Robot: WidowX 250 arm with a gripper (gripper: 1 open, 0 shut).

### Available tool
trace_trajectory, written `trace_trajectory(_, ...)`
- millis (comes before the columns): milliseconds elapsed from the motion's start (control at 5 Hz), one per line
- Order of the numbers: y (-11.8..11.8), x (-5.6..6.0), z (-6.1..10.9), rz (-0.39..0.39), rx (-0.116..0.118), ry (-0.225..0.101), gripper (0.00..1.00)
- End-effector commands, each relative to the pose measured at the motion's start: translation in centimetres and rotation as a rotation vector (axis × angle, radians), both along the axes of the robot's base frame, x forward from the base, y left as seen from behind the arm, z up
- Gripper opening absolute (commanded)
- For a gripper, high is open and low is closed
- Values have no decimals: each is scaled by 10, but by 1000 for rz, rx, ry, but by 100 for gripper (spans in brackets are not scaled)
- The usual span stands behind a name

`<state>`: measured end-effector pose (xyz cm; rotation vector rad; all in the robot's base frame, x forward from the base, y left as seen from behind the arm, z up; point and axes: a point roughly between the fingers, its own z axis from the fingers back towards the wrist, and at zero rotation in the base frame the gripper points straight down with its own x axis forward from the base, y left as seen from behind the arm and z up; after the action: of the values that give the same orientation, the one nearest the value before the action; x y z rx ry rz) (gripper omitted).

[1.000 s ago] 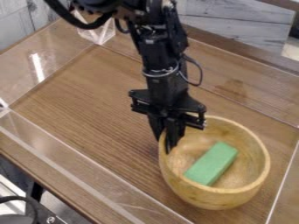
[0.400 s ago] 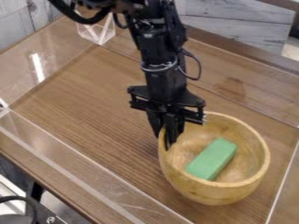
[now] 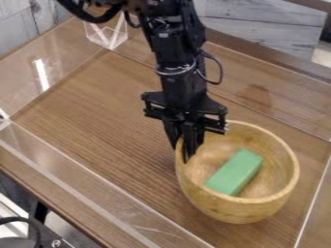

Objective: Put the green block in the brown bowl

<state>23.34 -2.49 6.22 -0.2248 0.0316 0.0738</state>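
Gripper (image 3: 189,145) tips — too dark and small to tell; whether they touch bowl (image 3: 237,172) rim, not clear. Arm (image 3: 176,48) top cut off by upper edge. Black cable (image 3: 15,221), lower left — cut off too.

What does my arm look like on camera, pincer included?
The arm is black all the way down, built of chunky, angular segments with small pale spots, perhaps screws, at the joints. A thin dark cable loops out beside it. The pincer is black too, with narrow fingers. I can't make out any lettering.
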Motion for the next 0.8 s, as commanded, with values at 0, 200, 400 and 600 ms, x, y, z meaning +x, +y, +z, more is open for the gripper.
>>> trace_trajectory(0, 4, 14, 15, 3, -5, -65, 0)
trace_trajectory(200, 5, 14, 14, 2, -8, -60, 0)
trace_trajectory(400, 5, 13, 15, 0, -12, -55, 0)
trace_trajectory(600, 6, 13, 15, -2, -15, -50, 0)
